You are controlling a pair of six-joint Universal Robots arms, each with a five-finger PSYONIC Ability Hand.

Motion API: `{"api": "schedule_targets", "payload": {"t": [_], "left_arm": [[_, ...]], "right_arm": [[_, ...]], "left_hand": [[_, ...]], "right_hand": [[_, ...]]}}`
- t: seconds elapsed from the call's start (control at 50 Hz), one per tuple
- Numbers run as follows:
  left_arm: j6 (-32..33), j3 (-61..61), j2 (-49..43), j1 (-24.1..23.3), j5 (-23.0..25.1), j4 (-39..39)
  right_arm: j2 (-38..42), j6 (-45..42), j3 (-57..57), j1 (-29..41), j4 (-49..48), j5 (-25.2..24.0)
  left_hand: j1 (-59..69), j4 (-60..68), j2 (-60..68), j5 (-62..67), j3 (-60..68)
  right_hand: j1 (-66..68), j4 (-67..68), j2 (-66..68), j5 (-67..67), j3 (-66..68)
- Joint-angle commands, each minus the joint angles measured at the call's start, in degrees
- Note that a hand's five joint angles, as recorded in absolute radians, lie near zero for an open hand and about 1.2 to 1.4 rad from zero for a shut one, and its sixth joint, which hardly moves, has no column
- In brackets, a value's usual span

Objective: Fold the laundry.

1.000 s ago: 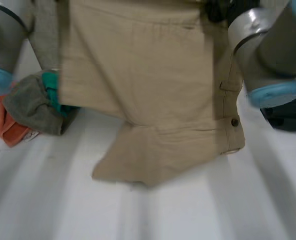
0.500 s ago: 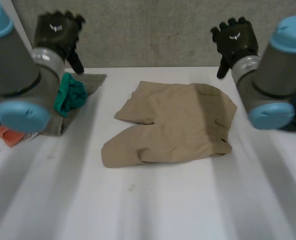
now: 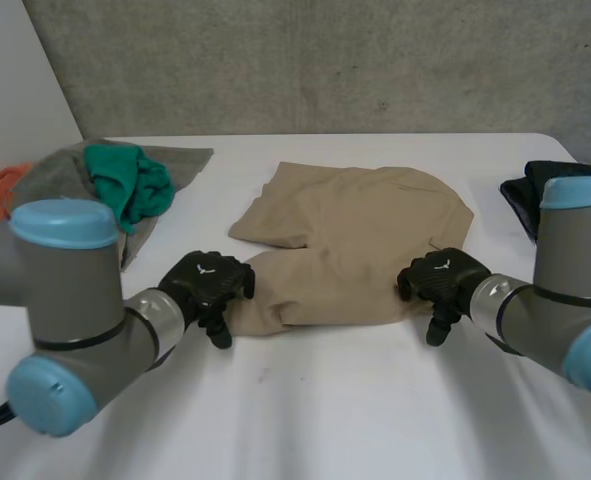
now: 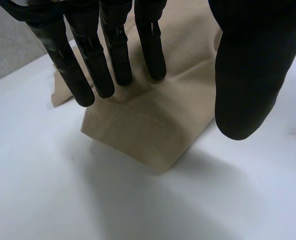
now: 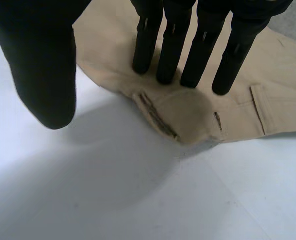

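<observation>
Head camera looks down from behind; wrist cameras view the shorts (image 3: 355,230) closely.

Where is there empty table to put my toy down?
The white table is bare on the robot's side of the beige shorts, between the left hand and right hand. Crowded: the clothes pile far left, the dark garment far right.

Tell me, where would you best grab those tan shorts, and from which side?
Probably by the two near corners of the tan shorts, coming from the robot's side: the leg hem corner under the left hand and the waistband corner under the right hand. The cloth lies flat and those thick edges face the robot, so a thumb could slip under with fingers on top.
</observation>
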Motion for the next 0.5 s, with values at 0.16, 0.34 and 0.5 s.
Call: {"api": "schedule_targets", "payload": {"t": [0.16,0.34,0.5], "left_arm": [[3.2,14.4,-13.1,-2.1,-6.5,0.0],[5.5,20.9,-17.4,-3.0,-7.5,0.4],[4.2,23.2,-16.1,-3.0,-8.1,0.0]], "right_arm": [[5.5,-0.3,-3.8,1.5,-16.7,7.0],[9.4,-4.1,-6.3,2.2,-19.9,7.3],[10.1,-3.2,-8.2,2.4,-23.7,8.5]], "left_hand": [[-5.0,-4.8,-5.1,-4.5,-5.2],[11.0,11.2,10.8,11.5,10.7],[48.8,49.0,48.7,49.3,48.5]], "right_hand": [[-4.3,-3.8,-4.8,-3.1,-4.7],[0.2,0.7,-0.2,1.5,-0.1],[47.8,48.2,47.3,49.0,47.4]]}}
